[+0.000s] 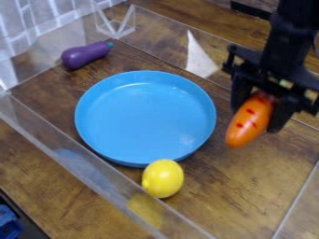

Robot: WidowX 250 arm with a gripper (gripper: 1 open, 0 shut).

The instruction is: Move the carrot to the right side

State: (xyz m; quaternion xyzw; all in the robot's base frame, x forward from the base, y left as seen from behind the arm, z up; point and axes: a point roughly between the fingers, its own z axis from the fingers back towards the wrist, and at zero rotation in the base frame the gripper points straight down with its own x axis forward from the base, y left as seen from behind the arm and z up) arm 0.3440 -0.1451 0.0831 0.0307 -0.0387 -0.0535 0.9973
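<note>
On the wooden tabletop [262,191] a purple eggplant [86,54] lies far left, then a blue plate [144,117] with a yellow lemon [162,177] at its near rim, and right of the plate the hand [256,110] grasps the carrot [248,122], green top upward.

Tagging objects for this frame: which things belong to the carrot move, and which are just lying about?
Part of the job:
- carrot, held right of the plate
- gripper, fingers shut on the carrot

Lying about:
- blue plate, centre
- lemon, at the plate's near edge
- eggplant, back left
</note>
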